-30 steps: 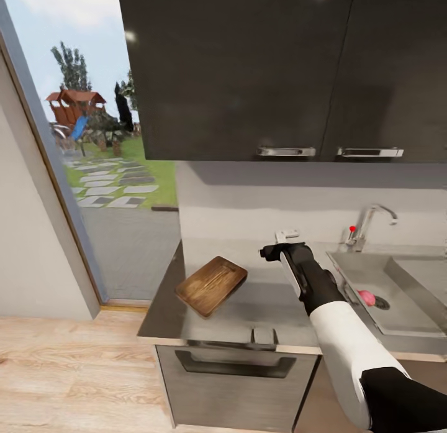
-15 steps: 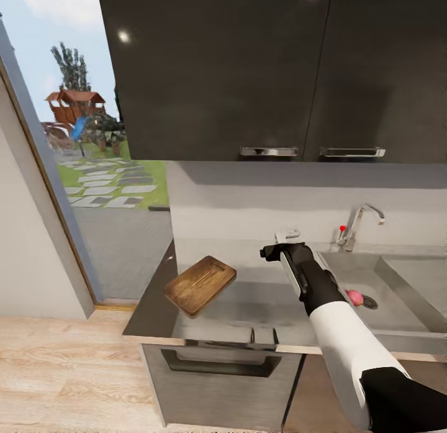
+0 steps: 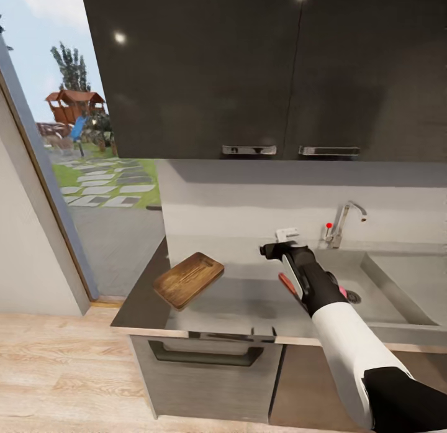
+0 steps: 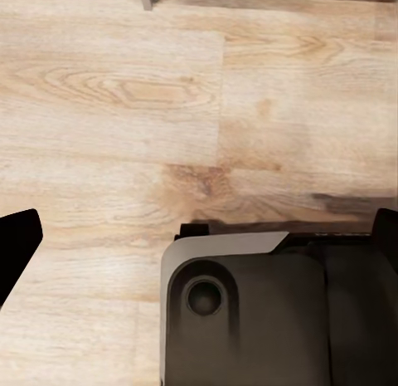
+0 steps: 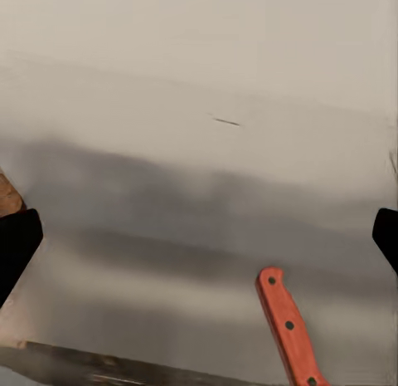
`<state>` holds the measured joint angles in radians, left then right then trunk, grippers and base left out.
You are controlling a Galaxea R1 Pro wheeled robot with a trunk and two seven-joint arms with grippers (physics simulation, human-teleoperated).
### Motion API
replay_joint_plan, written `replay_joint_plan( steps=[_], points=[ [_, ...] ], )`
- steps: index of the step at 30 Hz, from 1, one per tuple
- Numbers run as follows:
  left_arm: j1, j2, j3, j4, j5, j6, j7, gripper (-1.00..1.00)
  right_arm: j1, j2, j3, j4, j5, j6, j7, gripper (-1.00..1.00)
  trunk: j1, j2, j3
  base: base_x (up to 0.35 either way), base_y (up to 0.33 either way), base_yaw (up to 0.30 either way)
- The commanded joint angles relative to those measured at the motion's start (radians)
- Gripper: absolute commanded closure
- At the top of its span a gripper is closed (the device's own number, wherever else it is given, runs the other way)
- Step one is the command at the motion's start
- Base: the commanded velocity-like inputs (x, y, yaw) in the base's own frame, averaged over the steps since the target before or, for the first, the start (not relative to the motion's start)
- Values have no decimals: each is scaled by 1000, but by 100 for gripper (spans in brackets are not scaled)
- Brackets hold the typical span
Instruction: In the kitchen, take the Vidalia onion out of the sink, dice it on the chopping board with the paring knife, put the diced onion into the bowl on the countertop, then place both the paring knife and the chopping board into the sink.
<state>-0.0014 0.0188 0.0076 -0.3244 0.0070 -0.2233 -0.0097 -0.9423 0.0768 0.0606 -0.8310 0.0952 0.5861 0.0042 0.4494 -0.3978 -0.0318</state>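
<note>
Scene: I am looking down from the head camera at a long grey countertop [image 3: 236, 296] under dark wall cupboards, with a doorway to a garden at the left.
Right gripper [image 3: 278, 247]: it hangs above the counter, left of the sink. In the right wrist view both dark fingertips [image 5: 16, 245] sit at opposite edges of the picture with bare steel between them, so the jaws stand wide apart and hold nothing.
Left gripper [image 4: 199, 236]: it points down at the wooden floor, with part of the robot's own dark base below it. Its fingertips are spread wide and empty.
Paring knife [image 5: 288, 326]: its red-orange handle lies flat on the counter, just below my right forearm; the blade is cut off from view.
Chopping board [image 3: 188, 280]: it rests at the near left corner of the counter, turned at an angle, well apart from the knife.
Sink [image 3: 372, 290]: set into the counter at the right, tap at its far edge.
Vidalia onion [image 3: 342, 291]: a sliver of pink peeks from behind my right forearm, low in the basin beside the drain.
Step in hand, my judgement: fetching the onion first.
How to do it well: I should swing the right arm rightward over the basin, keep the jaws spread, descend straight over the ball, and close gently so it does not roll.
</note>
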Motion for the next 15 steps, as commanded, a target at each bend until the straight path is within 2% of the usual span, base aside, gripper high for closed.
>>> replay_joint_plan(
  steps=[1,3,9,15],
  points=[
    [0,0,1,-1,1,-4,-1,-100,0,0,1,3,11,-9,8,-100,1,-2,-2,-6,-13,0],
    [0,0,0,0,1,-12,-1,-100,1,-1,1,13,12,-58,29,-100,1,-2,-2,-3,-7,0],
    [0,0,-1,1,1,-18,-1,-100,4,-10,-1,18,14,-118,45,-100,1,-2,-2,-1,-2,0],
    [0,-2,-1,2,1,-19,-2,-100,6,-48,-1,27,11,-167,48,-100,1,-2,-2,0,0,0]
  ],
)
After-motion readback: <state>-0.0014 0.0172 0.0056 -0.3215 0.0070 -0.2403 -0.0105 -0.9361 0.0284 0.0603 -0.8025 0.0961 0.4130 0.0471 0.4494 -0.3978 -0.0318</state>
